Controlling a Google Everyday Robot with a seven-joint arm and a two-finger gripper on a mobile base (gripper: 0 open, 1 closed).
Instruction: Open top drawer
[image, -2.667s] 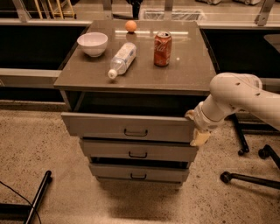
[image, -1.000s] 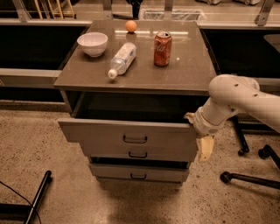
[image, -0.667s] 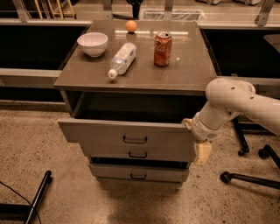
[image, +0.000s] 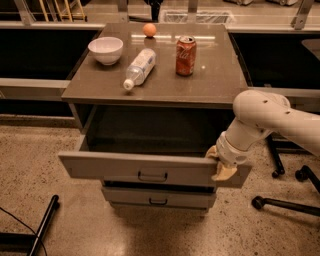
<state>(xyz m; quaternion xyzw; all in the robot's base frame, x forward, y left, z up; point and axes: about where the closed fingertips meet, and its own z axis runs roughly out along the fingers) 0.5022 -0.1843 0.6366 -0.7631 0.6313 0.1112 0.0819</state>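
Top drawer (image: 125, 167) sits directly under the worktop (image: 210, 80), front panel well out past the worktop's front edge. Task looks essentially done; maybe some travel left, can't tell if it's at the stop.

Left to right:
- The left end of the gray front sticks out beyond the worktop's left edge.
- The cavity below the worktop is plain gray, nothing visible in it.
- The small black loop handle (image: 152, 176) is centred on the front and untouched.
- The front runs slightly skewed to the worktop edge.
- The gripper (image: 219, 162) is below the worktop's right front corner, at the panel's right end. Its fingers (image: 225, 172) straddle the top lip, one inside, one on the outer face, apparently clamped on it.

The lower drawer (image: 157, 198) sits further back under the worktop.
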